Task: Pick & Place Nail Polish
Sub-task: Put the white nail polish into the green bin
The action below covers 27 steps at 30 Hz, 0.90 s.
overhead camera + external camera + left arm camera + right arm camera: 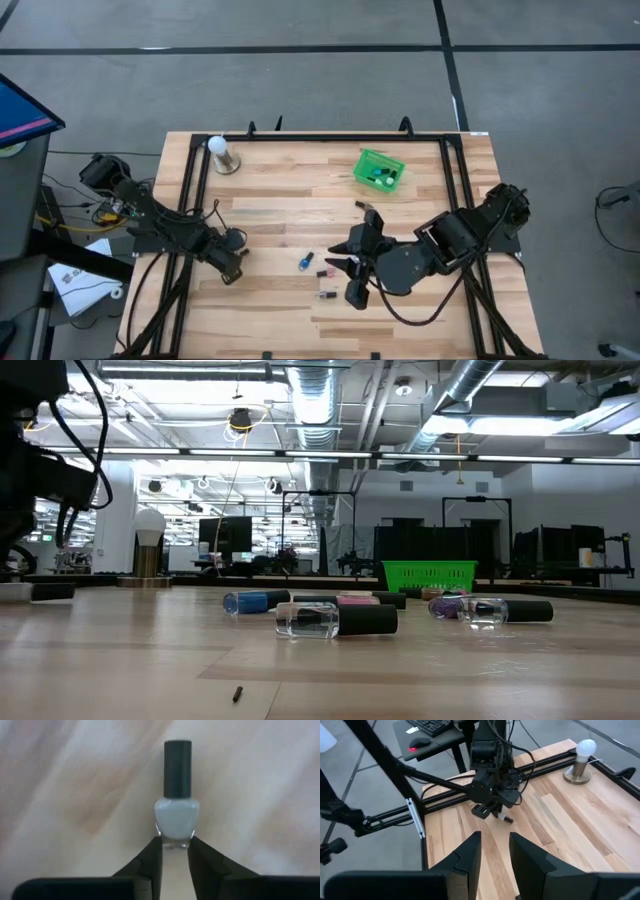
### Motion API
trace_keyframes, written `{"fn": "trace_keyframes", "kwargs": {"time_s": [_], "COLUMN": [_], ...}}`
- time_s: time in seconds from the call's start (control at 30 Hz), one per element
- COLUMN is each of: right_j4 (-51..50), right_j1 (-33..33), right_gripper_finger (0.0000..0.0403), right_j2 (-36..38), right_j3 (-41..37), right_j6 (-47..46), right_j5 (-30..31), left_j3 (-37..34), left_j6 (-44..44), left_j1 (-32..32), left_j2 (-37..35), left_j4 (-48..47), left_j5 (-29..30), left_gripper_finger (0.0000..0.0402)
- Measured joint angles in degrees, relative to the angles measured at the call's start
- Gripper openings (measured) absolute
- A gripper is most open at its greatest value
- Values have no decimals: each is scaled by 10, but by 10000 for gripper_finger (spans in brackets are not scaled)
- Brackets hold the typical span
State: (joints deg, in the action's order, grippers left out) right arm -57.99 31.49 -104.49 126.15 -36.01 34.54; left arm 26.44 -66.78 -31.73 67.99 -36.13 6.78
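1. Left gripper (237, 272): I see it low over the near-left part of the pale wooden plank table (300, 200). In my left wrist view its two dark fingers (150, 860) pinch the glass base of a small pale grey-blue nail polish bottle with a slim dark cap (176, 800), one tip on each side, both touching. I count that bottle as gripped, just above the wood.

2. White ball-topped stand on a metal base (221, 155): far-left corner of the table, upright, well apart from both arms.

3. Blue nail polish bottle (304, 262): lying on its side near the table's middle, between the two grippers. In the low view it shows with a dark cap (255, 601).

4. Clear-glass bottle with black cap (337, 620): lying flat, nearer the low camera than the blue one. A pink-bodied bottle lies just behind it.

5. Further clear bottle with dark cap (500, 610): lying to the right.

6. Right gripper (345, 268): held above the table, right of the loose bottles. Its fingers (470, 855) stand slightly apart, holding nothing.

7. Green plastic mesh basket (379, 170): far-right area, several small bottles inside.
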Motion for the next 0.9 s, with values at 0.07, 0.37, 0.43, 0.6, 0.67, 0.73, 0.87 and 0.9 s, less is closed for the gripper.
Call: {"fn": "trace_keyframes", "kwargs": {"time_s": [0.07,0.37,0.43,0.6,0.67,0.73,0.87,0.9], "right_j4": [1,2,-4,0,-1,0,1,1], "right_j1": [-8,-39,-43,-51,-50,-49,-49,-49], "right_gripper_finger": [93,93,93,93,93,93,93,93], "right_j2": [0,-17,-23,-28,-28,-28,-28,-28], "right_j3": [0,0,-2,-2,-2,-2,-2,-2], "right_j6": [0,0,-1,-19,-20,-20,-20,-20], "right_j5": [0,0,-4,-15,-16,-17,-17,-17], "left_j3": [5,4,5,5,5,5,5,5], "left_j6": [-8,-14,-14,-10,27,94,241,262], "left_j1": [0,8,8,9,11,11,16,21], "left_j2": [-32,-114,-123,-140,-144,-143,-136,-133], "left_j4": [20,57,56,56,59,67,96,98], "left_j5": [17,64,78,120,129,131,128,126], "left_gripper_finger": [64,11,3,14,28,49,112,130]}}
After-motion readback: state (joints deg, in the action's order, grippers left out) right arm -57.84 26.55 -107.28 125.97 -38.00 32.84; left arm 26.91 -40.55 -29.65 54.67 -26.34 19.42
